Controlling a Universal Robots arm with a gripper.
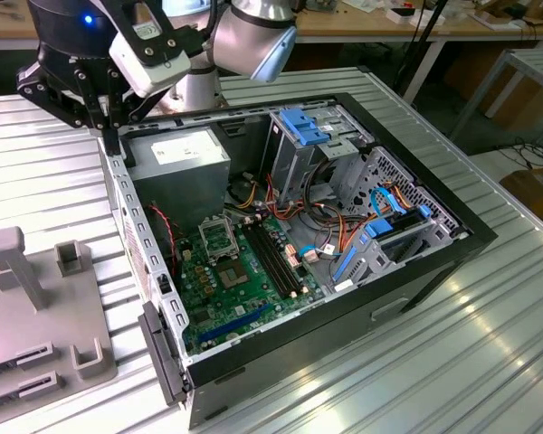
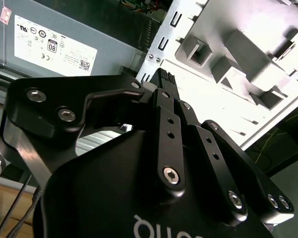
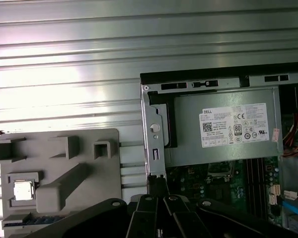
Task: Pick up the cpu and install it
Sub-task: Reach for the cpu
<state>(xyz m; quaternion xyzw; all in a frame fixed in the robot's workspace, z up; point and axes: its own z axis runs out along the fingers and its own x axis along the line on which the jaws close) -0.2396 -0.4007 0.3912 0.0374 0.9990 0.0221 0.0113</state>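
Gripper [image 3: 158, 182], fingers together, over case wall [image 3: 148, 130]; cpu [image 3: 24, 190] well apart on grey fixture [image 3: 64, 145].

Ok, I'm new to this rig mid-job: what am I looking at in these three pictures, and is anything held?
One robot arm with a black pincer. The exterior view looks from off the arm at an open computer case on a ribbed metal table. Both wrist views ride on the arm and look past the pincer. In the first wrist view, the cpu lies in a grey holder tray beside the case. The pincer hangs above the case's edge, shut, holding nothing. Inside are the motherboard and power supply.
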